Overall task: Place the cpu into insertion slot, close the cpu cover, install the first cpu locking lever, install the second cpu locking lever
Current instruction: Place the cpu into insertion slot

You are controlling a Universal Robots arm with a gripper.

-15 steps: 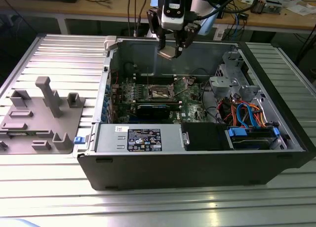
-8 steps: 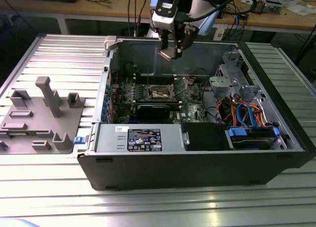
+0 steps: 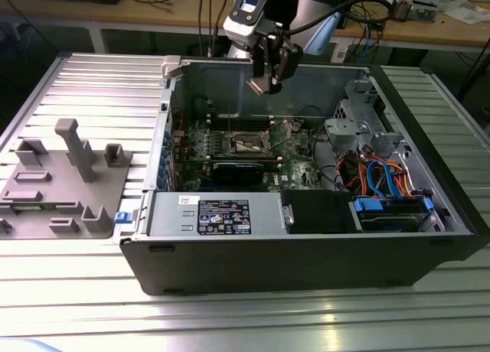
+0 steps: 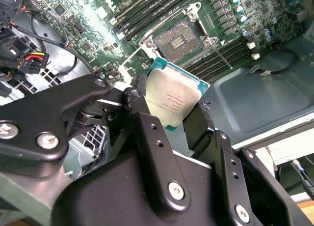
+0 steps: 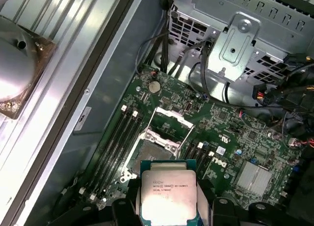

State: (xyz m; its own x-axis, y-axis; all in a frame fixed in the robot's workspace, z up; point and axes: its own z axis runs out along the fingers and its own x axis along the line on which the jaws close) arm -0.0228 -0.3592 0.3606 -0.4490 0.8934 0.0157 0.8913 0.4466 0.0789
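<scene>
My gripper (image 3: 268,78) hangs over the open computer case (image 3: 306,252), shut on the cpu (image 3: 258,85). In both wrist views the cpu (image 4: 174,96) (image 5: 168,194) is a flat square chip with a silver top and green edge, pinched at two opposite sides between the black fingers (image 4: 142,105). It is in the air, well above the board. The insertion slot (image 3: 249,144) (image 4: 182,39) (image 5: 151,153) lies bare on the green motherboard, dark centre showing. The cpu cover (image 5: 169,119), a silvery frame with a square window, stands swung up at the slot's right side in the exterior view.
Rows of memory slots (image 5: 115,137) flank the socket. A long black card (image 3: 245,169) lies just in front of it, then the silvery grey power-supply box (image 3: 222,214). A metal drive cage (image 3: 358,124) and coloured cables (image 3: 383,176) sit at the exterior view's right. A grey fixture (image 3: 61,184) stands outside the case.
</scene>
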